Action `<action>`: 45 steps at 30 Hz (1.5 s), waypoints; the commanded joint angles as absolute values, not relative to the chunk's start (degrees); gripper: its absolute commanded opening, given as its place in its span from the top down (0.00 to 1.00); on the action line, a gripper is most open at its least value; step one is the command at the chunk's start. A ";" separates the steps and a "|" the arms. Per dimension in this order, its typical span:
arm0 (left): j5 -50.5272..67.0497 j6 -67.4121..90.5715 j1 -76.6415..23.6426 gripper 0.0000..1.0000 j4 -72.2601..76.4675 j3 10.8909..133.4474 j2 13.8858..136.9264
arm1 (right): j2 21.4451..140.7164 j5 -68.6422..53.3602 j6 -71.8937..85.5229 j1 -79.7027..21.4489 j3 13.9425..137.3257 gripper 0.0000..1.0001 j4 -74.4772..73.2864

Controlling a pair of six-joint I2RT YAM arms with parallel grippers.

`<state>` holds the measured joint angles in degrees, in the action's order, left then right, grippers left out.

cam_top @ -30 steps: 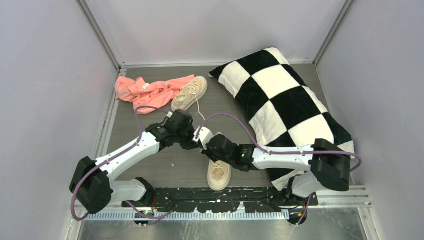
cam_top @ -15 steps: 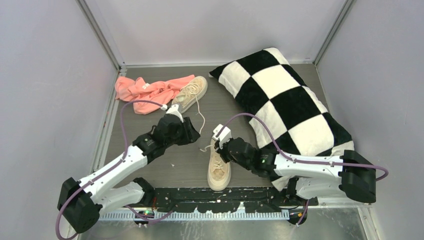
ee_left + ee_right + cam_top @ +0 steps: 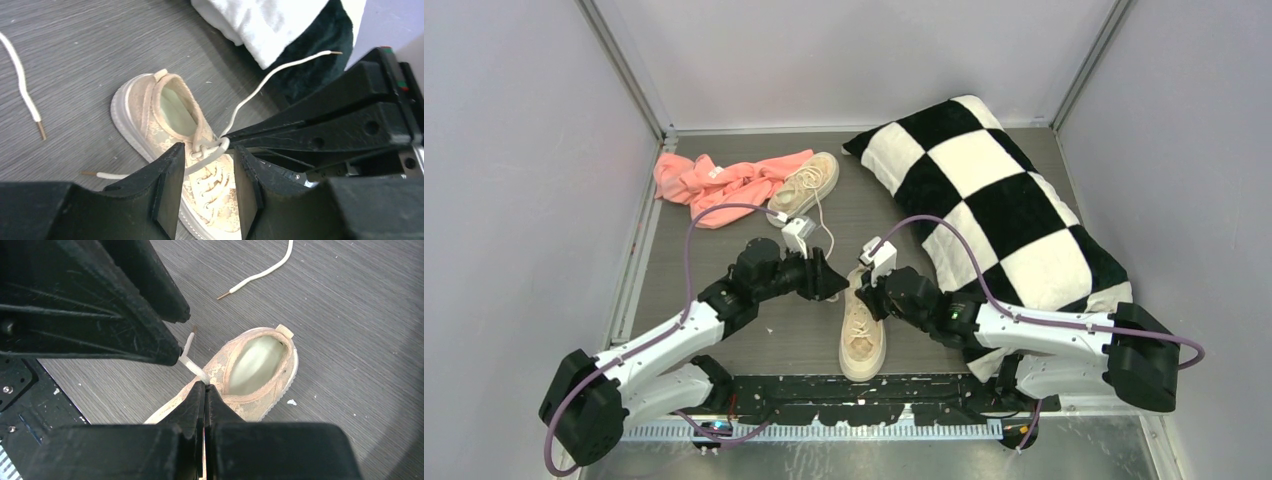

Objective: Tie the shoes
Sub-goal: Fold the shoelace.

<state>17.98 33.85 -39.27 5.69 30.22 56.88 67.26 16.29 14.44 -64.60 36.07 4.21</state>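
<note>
The near beige shoe (image 3: 862, 328) lies at the front middle with its heel away from the arm bases. It also shows in the left wrist view (image 3: 180, 135) and the right wrist view (image 3: 255, 370). My right gripper (image 3: 205, 386) is shut on its cream lace (image 3: 190, 365) just by the shoe's collar. My left gripper (image 3: 209, 150) is open, with a stretch of lace (image 3: 207, 156) running across the gap between its fingers, right above the first knot. The two grippers (image 3: 829, 280) (image 3: 866, 296) almost touch. The far shoe (image 3: 805, 186) lies by the pink cloth.
A pink cloth (image 3: 716, 180) lies at the back left. A black-and-white checkered pillow (image 3: 989, 205) fills the right side. The far shoe's loose lace (image 3: 826, 235) trails toward the grippers. One free lace end (image 3: 280, 70) points toward the pillow.
My left gripper has turned and risen a little, and is at the near shoe's lace. The right gripper has shifted slightly and stays at the lace.
</note>
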 commanded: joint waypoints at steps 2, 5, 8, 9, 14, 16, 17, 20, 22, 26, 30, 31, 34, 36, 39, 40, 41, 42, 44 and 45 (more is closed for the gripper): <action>23.57 31.45 -39.38 0.59 10.90 29.90 57.24 | 67.19 14.25 17.69 -63.19 37.31 0.99 3.87; 24.38 31.15 -39.41 0.63 10.67 29.95 59.12 | 66.84 13.64 17.74 -63.03 37.17 0.99 3.74; 24.50 32.32 -39.42 0.71 13.45 28.82 60.99 | 66.67 13.56 17.73 -62.92 37.17 0.99 3.28; 24.26 32.41 -39.42 0.72 13.78 28.62 61.51 | 66.60 13.54 17.82 -62.85 37.09 0.99 3.18; 23.35 32.87 -39.36 0.78 15.12 28.28 63.06 | 66.44 13.36 18.04 -62.70 37.05 0.99 2.91; 23.36 32.78 -39.45 0.87 14.80 28.57 63.46 | 66.24 13.28 18.06 -62.58 37.05 0.99 2.69; 23.49 32.62 -39.38 0.92 14.34 28.82 63.73 | 66.12 13.27 18.17 -62.41 37.09 0.99 2.64; 23.12 32.37 -39.39 1.00 12.61 29.48 64.51 | 65.93 13.27 18.74 -61.86 37.51 0.99 2.17; 22.96 32.49 -39.38 1.00 11.56 29.79 65.12 | 65.76 13.92 19.28 -61.39 38.13 0.87 1.38; 22.43 33.28 -39.40 1.00 12.20 29.59 66.15 | 65.97 14.16 19.13 -61.13 38.53 0.50 1.52; 22.53 33.76 -39.38 1.00 12.68 29.62 66.30 | 67.40 14.18 19.96 -61.04 40.78 0.40 0.45; 22.50 33.85 -39.39 1.00 12.92 29.62 66.34 | 67.69 14.75 21.01 -61.04 41.63 0.38 -0.98; 22.55 34.08 -39.37 1.00 13.78 29.49 66.59 | 67.49 17.29 27.48 -60.96 43.22 0.37 -1.97; 22.59 34.25 -39.37 1.00 14.41 29.53 66.94 | 67.18 18.93 33.04 -60.53 43.90 0.37 -2.90; 22.71 34.39 -39.38 1.00 15.39 29.66 67.61 | 67.94 21.58 38.94 -59.71 45.82 0.37 -6.49; 22.79 34.37 -39.39 1.00 15.62 29.67 67.77 | 68.29 22.01 40.13 -59.51 46.39 0.37 -7.70; 23.02 34.38 -39.39 1.00 15.86 29.78 68.03 | 68.82 22.77 41.06 -59.37 47.01 0.37 -8.81; 23.13 34.39 -39.38 1.00 15.97 29.98 68.46 | 69.55 23.40 42.17 -59.31 47.79 0.37 -9.98; 23.56 34.52 -39.39 1.00 16.26 30.22 68.99 | 70.95 23.70 43.41 -59.32 48.94 0.36 -11.44; 23.73 34.69 -39.40 1.00 16.53 30.32 69.35 | 71.73 23.62 44.12 -59.32 49.55 0.36 -12.19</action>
<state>22.61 34.30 -39.27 12.45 28.38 68.40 69.41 20.14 37.52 -59.44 45.74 -8.36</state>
